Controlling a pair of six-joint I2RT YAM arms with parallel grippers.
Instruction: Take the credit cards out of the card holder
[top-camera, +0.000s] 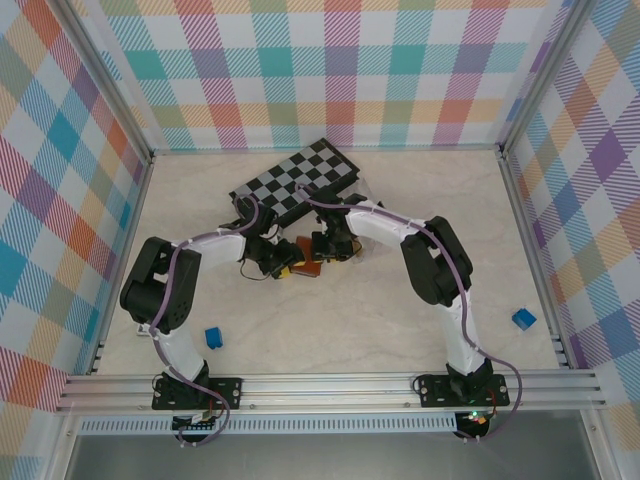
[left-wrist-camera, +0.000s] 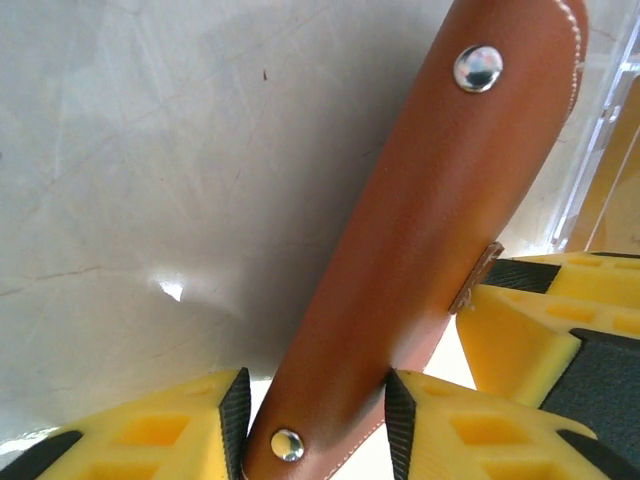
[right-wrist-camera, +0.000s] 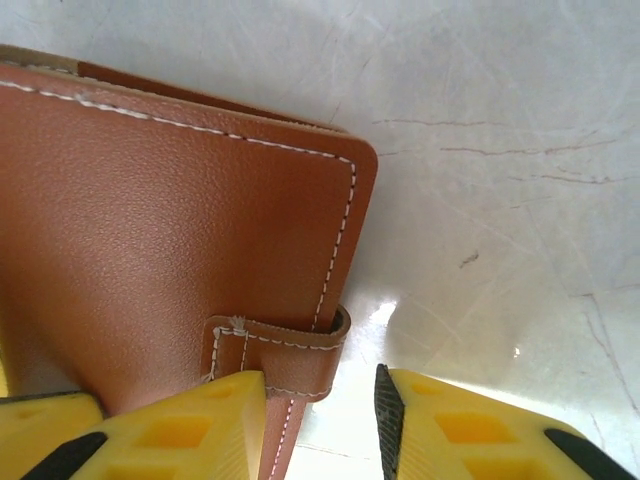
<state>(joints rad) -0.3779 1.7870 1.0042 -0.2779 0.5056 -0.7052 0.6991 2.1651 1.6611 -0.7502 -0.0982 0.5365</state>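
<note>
The pale table (top-camera: 400, 330) carries a chessboard (top-camera: 297, 180) lying askew toward its far side, and everything else sits on the near side of that board. The left arm (top-camera: 170, 290) and the right arm (top-camera: 435, 260) both curve in toward a spot just in front of the chessboard's near edge, where the card holder (top-camera: 306, 264) is, close to the board but apart from it. From the left wrist, the brown leather card holder stands on edge off the table, its rounded back facing the camera with one metal snap (left-wrist-camera: 478, 67) at the top and another at the bottom. The left gripper (left-wrist-camera: 318, 420) is closing on it, black pads on both sides of the leather. From the right wrist, the holder's stitched cover and its snap tab (right-wrist-camera: 285, 345) show. The right gripper (right-wrist-camera: 320, 420) has its jaws parted by a narrow gap, with the tab's end lying against one finger and bare table in the gap. Two small blue blocks (top-camera: 213, 338) (top-camera: 523, 319) lie well away from the chessboard, toward the arm bases.
</note>
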